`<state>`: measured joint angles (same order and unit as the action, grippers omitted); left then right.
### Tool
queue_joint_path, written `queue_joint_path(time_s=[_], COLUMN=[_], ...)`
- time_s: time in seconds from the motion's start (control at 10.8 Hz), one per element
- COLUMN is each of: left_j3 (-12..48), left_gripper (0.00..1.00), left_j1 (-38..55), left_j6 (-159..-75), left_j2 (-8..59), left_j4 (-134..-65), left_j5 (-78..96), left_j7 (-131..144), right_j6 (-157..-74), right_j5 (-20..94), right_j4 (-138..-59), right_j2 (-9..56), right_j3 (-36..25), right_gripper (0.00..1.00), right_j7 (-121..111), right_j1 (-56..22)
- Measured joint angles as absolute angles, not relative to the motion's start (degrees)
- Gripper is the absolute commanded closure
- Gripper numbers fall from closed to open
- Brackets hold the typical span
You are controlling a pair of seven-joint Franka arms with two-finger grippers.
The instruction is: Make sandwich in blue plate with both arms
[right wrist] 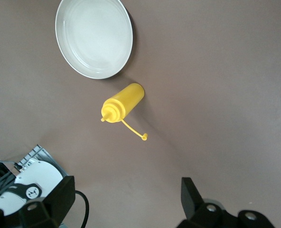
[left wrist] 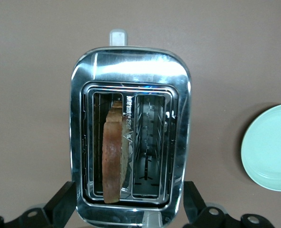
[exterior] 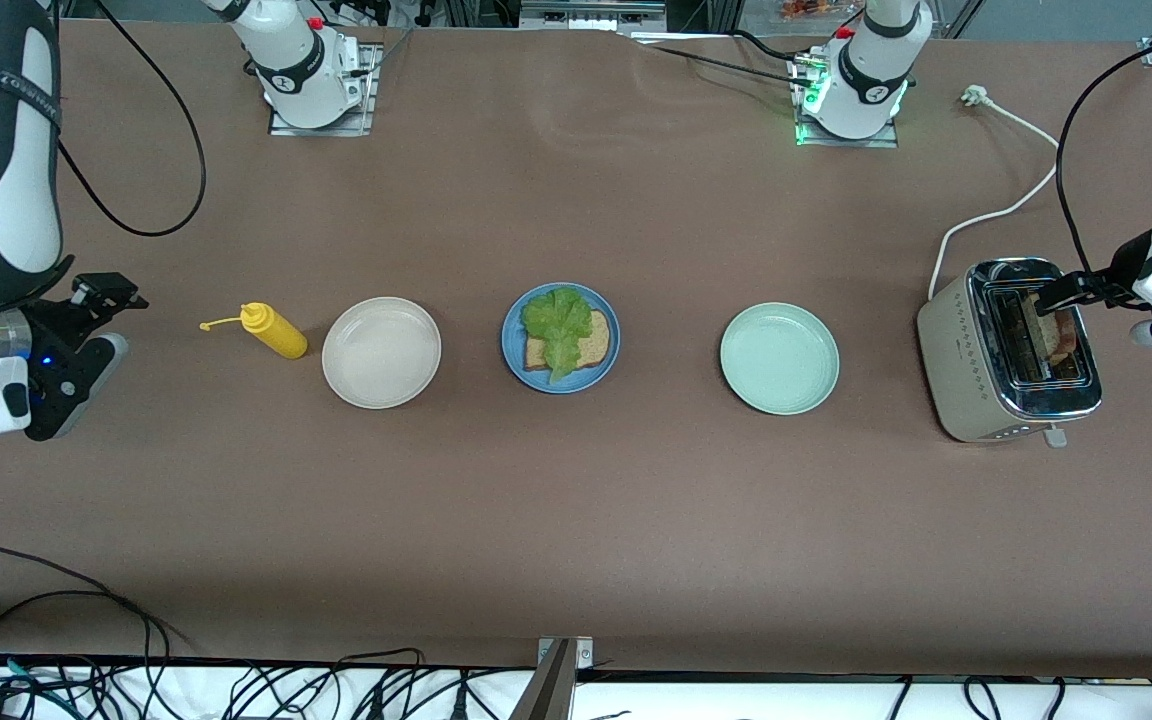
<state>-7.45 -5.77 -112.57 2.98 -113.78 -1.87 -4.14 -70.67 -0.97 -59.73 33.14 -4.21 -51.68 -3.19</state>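
Toaster (exterior: 1011, 350) standing at the left arm's end of the brown worktop (exterior: 576, 540), one toast slice (left wrist: 113, 156) upright in a slot. Left claw (left wrist: 128, 209) hangs over it, fingers spread wide. At mid-worktop, the blue plate (exterior: 608, 371) carries a toast slice (exterior: 591, 346) topped with a lettuce leaf (exterior: 558, 320), between a cream plate (exterior: 381, 352) and a mint plate (exterior: 779, 358). Right claw (right wrist: 126, 199) waits with fingers apart above the worktop near a yellow squeeze bottle (exterior: 273, 330) lying beside the cream plate.
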Motion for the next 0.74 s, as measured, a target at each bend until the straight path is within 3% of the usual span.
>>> queue_joint_path(time_s=[0.19, 0.37, 0.46, 0.56, 0.74], left_j3=[-8.4, -9.1, -9.2, -9.2, -9.2], left_gripper=[0.24, 0.48, 0.66, 0.95, 1.0], left_j1=[-5.8, -5.9, -6.0, -6.0, -6.0], left_j6=[-113.6, -114.9, -115.2, -115.5, -115.8], left_j2=[5.3, 7.5, 8.1, 8.5, 8.9], left_j4=[-113.8, -113.9, -113.9, -113.8, -113.8], left_j5=[-1.9, -1.9, -1.9, -1.9, -1.9], left_j7=[-4.1, -4.2, -4.2, -4.2, -4.6], right_j6=[-70.7, -72.6, -75.4, -78.6, -85.6], right_j5=[-2.5, -3.7, -3.7, -3.7, -3.7], right_j4=[-60.4, -65.7, -70.1, -75.5, -86.4], right_j2=[31.7, 27.0, 23.6, 20.0, 12.9], right_j3=[-4.2, -3.8, -3.4, -3.2, -3.2], right_gripper=[0.0, 0.0, 0.0, 0.0, 0.0], right_j7=[-44.5, -33.2, -27.4, -21.4, -12.5], right_j1=[-4.2, -4.7, -4.9, -4.9, -4.6])
